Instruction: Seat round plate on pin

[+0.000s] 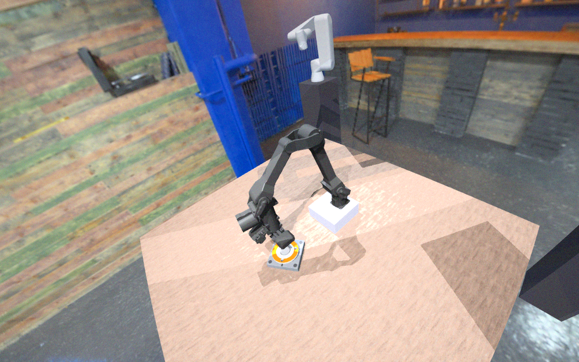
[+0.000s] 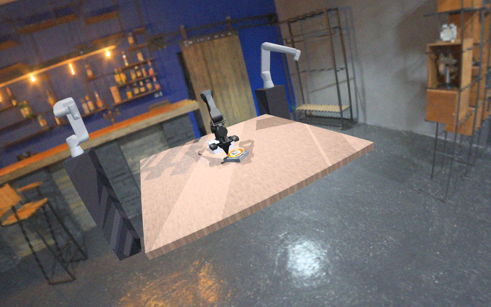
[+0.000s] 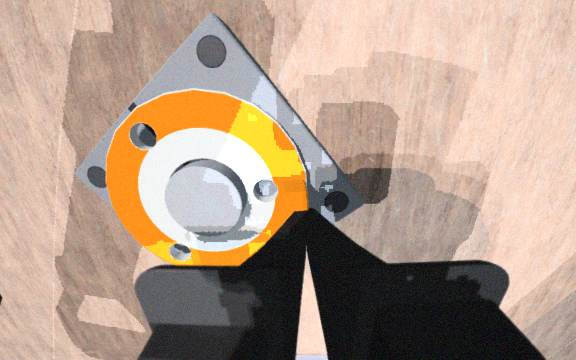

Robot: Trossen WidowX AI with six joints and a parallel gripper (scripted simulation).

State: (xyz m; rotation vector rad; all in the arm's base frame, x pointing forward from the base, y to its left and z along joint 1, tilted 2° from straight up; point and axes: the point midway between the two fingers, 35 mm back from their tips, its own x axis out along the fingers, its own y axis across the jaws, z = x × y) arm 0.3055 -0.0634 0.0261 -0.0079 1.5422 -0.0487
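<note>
The pincer (image 3: 307, 216) is pressed together on nothing, its joined tips serving as a pusher at the rim of the round plate (image 3: 168, 120), which lies just ahead on the base (image 3: 228, 70), presumably to turn it toward the pin

A pale wooden table top (image 2: 239, 183) stands on a glossy dark grey floor (image 2: 354, 236) in a bar room with deep blue walls (image 2: 155, 22). Behind it runs a long bar counter (image 1: 471, 40) with an orange wooden top and a stone-clad front, an orange-seated bar stool (image 1: 368, 72) before it, and lit shelves of bottles (image 2: 125, 80) above. A wooden sliding door (image 2: 216, 76), thin metal racks (image 2: 316, 65) along a grey wall, a blue steel column (image 1: 210, 81) and wooden crates on a metal shelf (image 2: 453, 76) fill the rest.
</note>
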